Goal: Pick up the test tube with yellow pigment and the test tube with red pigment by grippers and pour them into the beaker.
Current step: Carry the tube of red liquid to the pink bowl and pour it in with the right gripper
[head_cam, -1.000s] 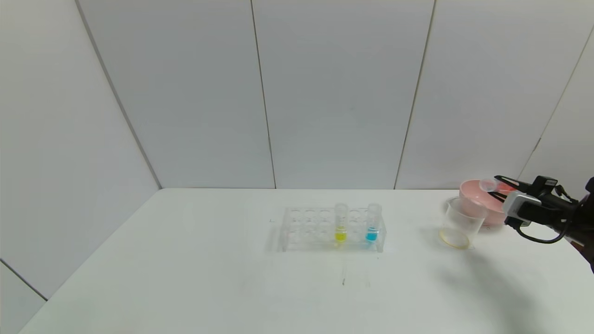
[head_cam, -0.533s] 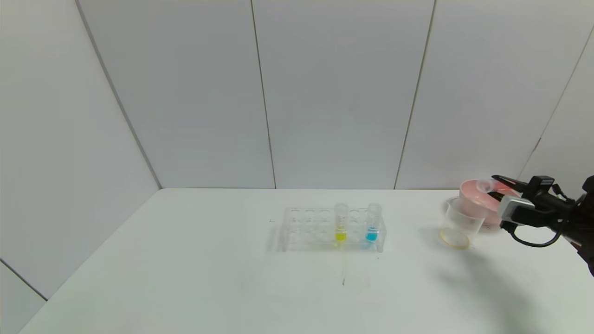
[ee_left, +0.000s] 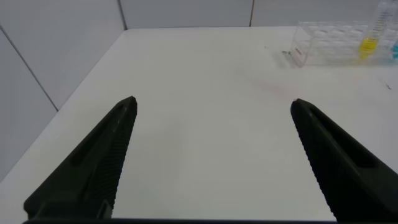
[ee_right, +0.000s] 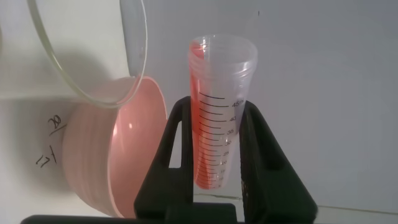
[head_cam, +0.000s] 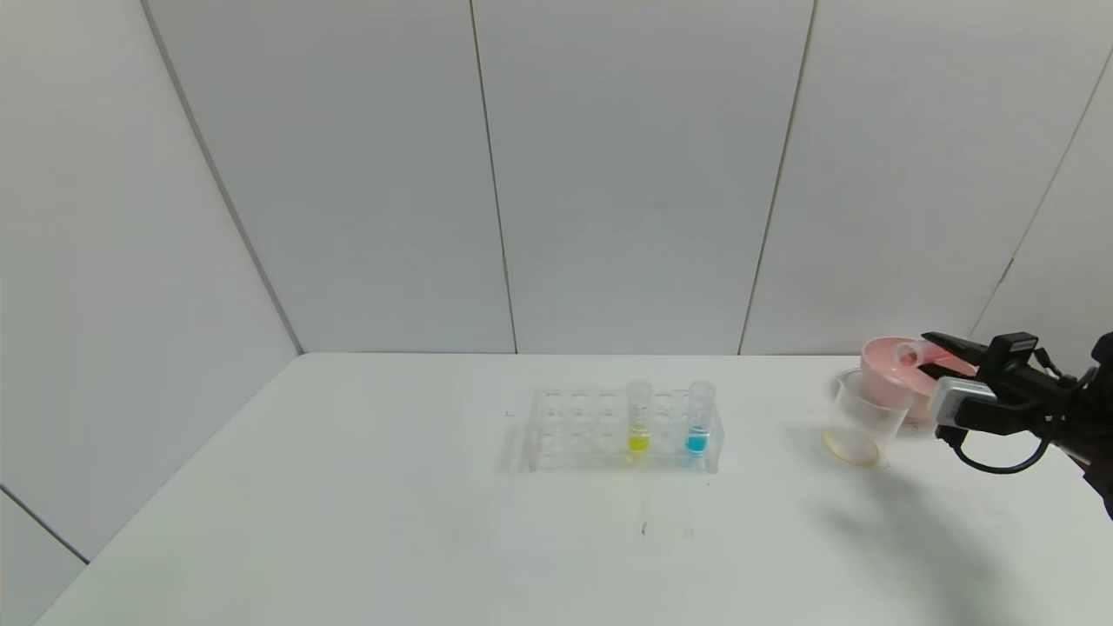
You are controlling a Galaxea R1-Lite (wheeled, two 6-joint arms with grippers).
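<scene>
My right gripper (head_cam: pixel 937 358) is shut on the test tube with red pigment (ee_right: pixel 219 112), holding it tipped on its side with its open mouth (head_cam: pixel 909 355) above the beaker's right rim, in front of the pink bowl. Red liquid lies along the tube's lower wall in the right wrist view. The beaker stands on the table with a yellowish ring at its bottom; its rim (ee_right: pixel 81 93) shows in the right wrist view. The test tube with yellow pigment (head_cam: pixel 638 417) stands upright in the clear rack (head_cam: pixel 574 430), and also shows in the left wrist view (ee_left: pixel 370 38). My left gripper (ee_left: pixel 212 109) is open and empty over the table's left side.
A blue-liquid tube (head_cam: pixel 698 417) stands in the rack to the right of the yellow one. A pink bowl (head_cam: pixel 883 365) sits behind the beaker at the far right; it also shows in the right wrist view (ee_right: pixel 109 155). Grey wall panels close the back and left.
My right gripper has turned slightly with the red tube, staying in the same place. Rack and beaker have not moved.
</scene>
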